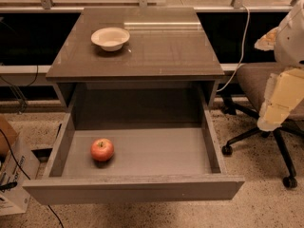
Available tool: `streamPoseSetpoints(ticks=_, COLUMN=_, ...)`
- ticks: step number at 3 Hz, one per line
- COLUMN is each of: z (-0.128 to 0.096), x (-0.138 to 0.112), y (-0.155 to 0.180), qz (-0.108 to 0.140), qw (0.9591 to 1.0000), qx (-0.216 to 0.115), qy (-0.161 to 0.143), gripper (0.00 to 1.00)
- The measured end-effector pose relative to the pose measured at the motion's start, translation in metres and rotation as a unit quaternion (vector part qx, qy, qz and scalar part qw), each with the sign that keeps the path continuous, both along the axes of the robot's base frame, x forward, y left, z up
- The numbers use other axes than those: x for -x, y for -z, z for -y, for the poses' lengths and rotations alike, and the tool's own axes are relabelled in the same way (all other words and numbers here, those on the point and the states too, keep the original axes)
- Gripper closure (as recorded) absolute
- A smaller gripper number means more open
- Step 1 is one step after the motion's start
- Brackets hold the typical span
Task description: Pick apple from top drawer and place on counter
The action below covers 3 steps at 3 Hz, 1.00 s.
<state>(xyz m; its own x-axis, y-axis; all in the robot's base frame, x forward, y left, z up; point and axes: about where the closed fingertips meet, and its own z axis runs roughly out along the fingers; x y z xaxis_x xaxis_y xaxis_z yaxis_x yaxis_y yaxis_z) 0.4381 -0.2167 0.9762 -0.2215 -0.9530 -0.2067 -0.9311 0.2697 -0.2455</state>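
The apple (102,149), red with yellowish patches, lies on the floor of the open top drawer (142,186), left of the middle and near the front panel. The drawer is pulled fully out below the counter (156,51), a glossy dark grey-brown tabletop. My gripper (275,107), at the end of the white and cream arm, hangs at the right edge of the view, well to the right of the drawer and higher than the apple. It holds nothing that I can see.
A cream-white bowl (110,38) stands on the counter at the back left. An office chair (266,87) on castors stands right of the drawer, under my arm. A cardboard box (12,175) and cables lie on the floor at the left.
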Motion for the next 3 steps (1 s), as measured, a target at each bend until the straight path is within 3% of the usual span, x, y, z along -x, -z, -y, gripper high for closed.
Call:
streamPoseSetpoints(ticks=1, z=0.0, x=0.0, y=0.0, qz=0.0, qw=1.0, qx=0.0, qy=0.0, gripper=0.0)
streamPoseSetpoints(ticks=3, z=-0.033, x=-0.009, y=0.022, qz=0.019, qw=0.9965, qx=-0.081, qy=-0.011, gripper=0.0)
